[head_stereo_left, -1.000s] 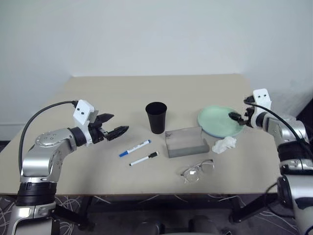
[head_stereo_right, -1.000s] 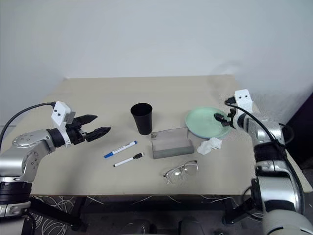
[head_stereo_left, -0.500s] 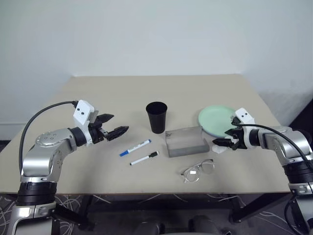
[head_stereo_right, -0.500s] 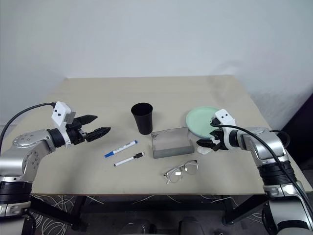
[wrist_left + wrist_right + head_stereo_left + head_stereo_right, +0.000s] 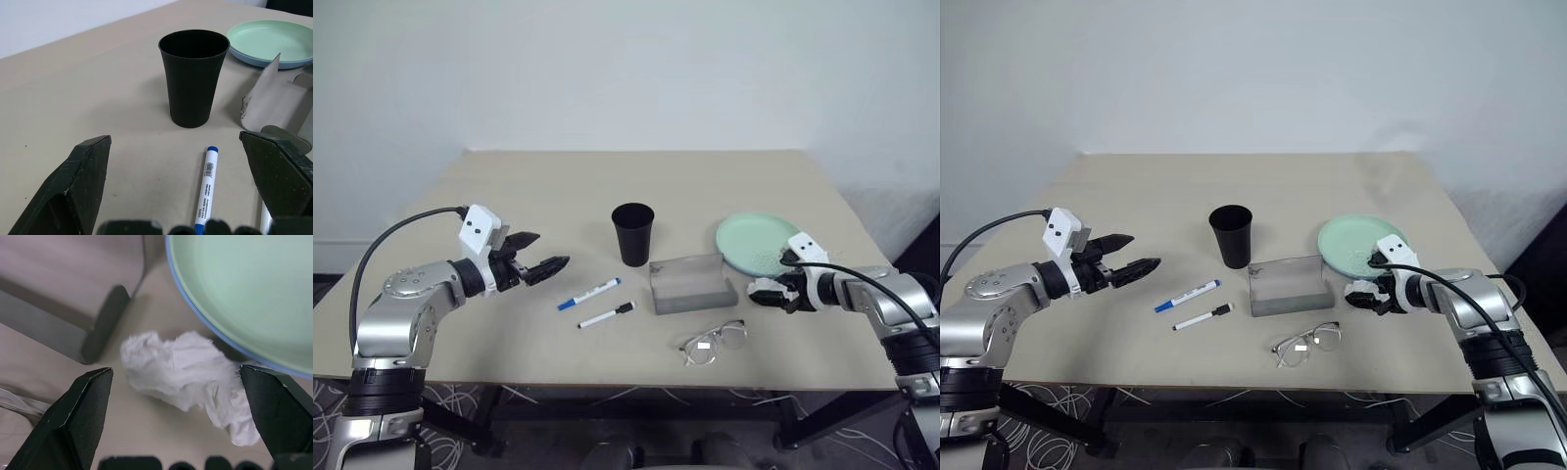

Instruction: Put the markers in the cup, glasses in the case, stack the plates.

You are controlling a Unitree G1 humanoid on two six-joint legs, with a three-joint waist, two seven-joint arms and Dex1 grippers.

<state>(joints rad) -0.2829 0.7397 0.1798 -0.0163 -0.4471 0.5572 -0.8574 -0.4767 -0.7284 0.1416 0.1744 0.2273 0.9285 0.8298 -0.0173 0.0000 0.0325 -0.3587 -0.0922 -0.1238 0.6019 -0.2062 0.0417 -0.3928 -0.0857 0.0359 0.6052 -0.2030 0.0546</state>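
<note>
The black cup (image 5: 633, 233) stands upright mid-table. In front of it lie the blue-capped marker (image 5: 588, 294) and the black-capped marker (image 5: 606, 315). The grey case (image 5: 691, 284) sits open to the cup's right, and the wire glasses (image 5: 713, 341) lie in front of the case. On the right the mint green plate (image 5: 244, 289) rests on the light blue plate (image 5: 193, 308). My left gripper (image 5: 553, 249) hovers open, left of the markers, pointing at the cup. My right gripper (image 5: 771, 292) is open, angled down over a crumpled white tissue (image 5: 181, 374).
The tissue lies between the case's right end and the plates' near rim. The table's front edge (image 5: 607, 382) runs just below the glasses. Bare tabletop stretches behind the cup and along the left side.
My right gripper has come back from over the plates, dropped and tilted down, and now straddles the tissue. The left gripper has held still.
</note>
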